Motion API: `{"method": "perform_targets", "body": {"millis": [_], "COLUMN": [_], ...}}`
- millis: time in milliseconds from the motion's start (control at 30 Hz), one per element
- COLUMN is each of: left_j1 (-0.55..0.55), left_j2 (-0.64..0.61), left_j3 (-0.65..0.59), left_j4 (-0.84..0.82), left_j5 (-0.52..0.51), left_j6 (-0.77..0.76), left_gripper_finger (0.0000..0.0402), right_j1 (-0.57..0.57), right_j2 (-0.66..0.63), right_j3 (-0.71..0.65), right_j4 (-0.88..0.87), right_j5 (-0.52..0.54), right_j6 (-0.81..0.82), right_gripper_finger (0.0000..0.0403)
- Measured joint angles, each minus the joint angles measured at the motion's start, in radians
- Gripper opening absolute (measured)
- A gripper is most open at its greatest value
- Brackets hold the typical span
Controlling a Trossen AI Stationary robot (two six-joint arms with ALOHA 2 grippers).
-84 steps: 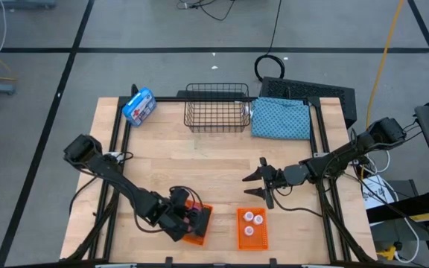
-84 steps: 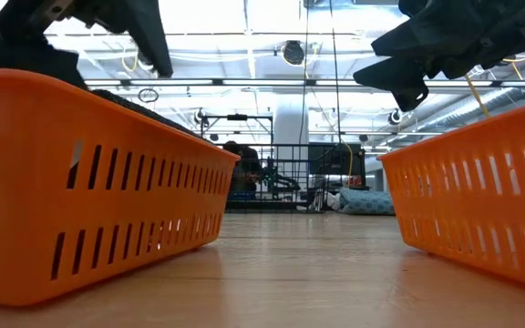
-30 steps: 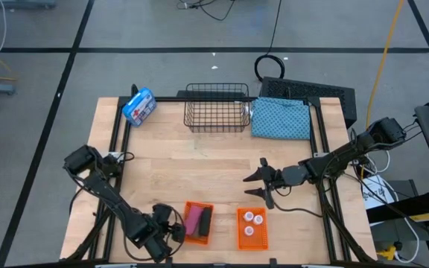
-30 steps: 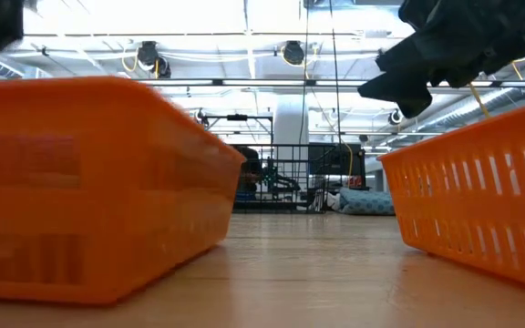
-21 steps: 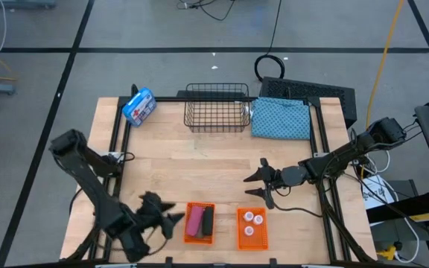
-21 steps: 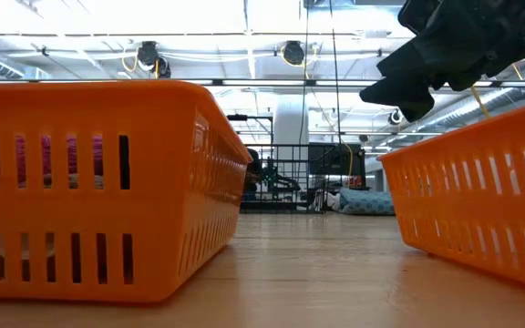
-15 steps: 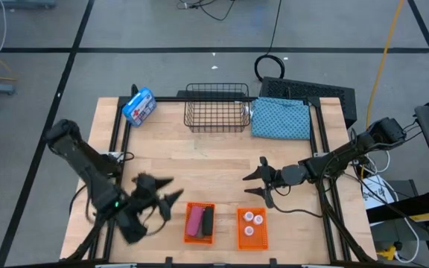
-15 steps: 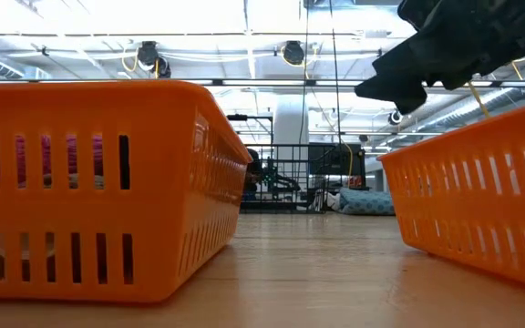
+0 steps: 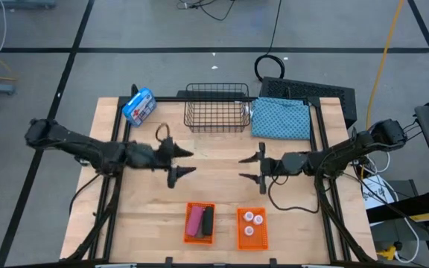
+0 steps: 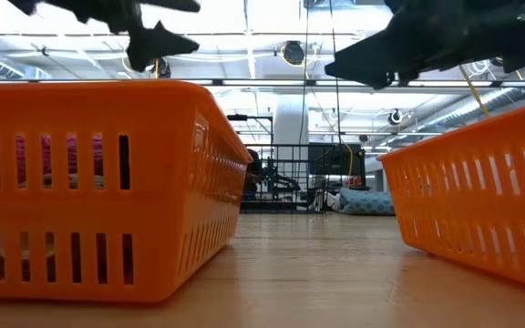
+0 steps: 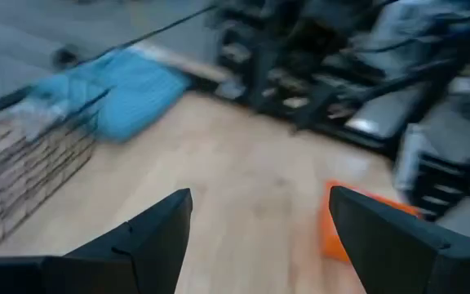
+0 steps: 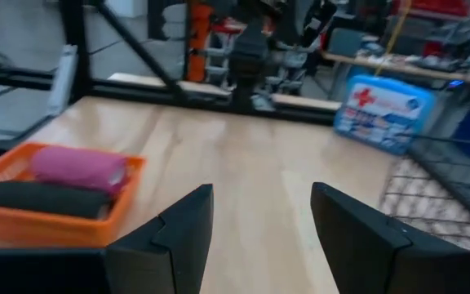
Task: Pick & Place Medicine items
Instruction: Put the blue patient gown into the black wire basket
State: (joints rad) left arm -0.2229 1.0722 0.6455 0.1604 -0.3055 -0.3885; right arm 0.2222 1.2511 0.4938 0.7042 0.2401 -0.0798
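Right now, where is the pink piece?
In the high view, the pink piece lies in the left orange basket at the table's near edge, beside the black piece.

The left wrist view is smeared: the blue cloth at upper left and the orange basket at lower right are fuzzy blobs. In the low view, both orange baskets run off the picture's sides. The brown piece cannot be made out.

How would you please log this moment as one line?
left end effector: open, empty | right end effector: open, empty | small white round bottles: in orange basket
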Motion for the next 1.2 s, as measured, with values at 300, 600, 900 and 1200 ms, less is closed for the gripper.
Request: {"method": "perform_targets", "body": {"millis": [300, 600, 900, 1200], "left_j1": [0.235, 0.239, 0.273, 0.329], "left_j2": [-0.385, -0.669, -0.704, -0.698], "left_j3": [-0.038, -0.167, -0.261, -0.263], "left_j4": [-0.337, -0.388, -0.383, -0.36], "left_j5": [0.101, 0.061, -0.076, -0.041], "left_j6": [0.126, 0.144, 0.179, 0.204], "left_gripper_finger": [0.0301, 0.0301, 0.0301, 0.0301], "right_j1": [-0.103, -0.342, -0.781, -1.007], "right_j2": [-0.029, -0.086, 0.102, 0.347], "right_j3": [0.0, 0.251, 0.722, 0.732], "right_j4": [-0.011, -0.696, -1.495, -1.531], "right_j5": [0.126, 0.122, 0.016, -0.264], "right_j6": [0.001, 0.064, 0.072, -0.205], "right_gripper_finger": [0.0196, 0.0212, 0.0304, 0.033]}}
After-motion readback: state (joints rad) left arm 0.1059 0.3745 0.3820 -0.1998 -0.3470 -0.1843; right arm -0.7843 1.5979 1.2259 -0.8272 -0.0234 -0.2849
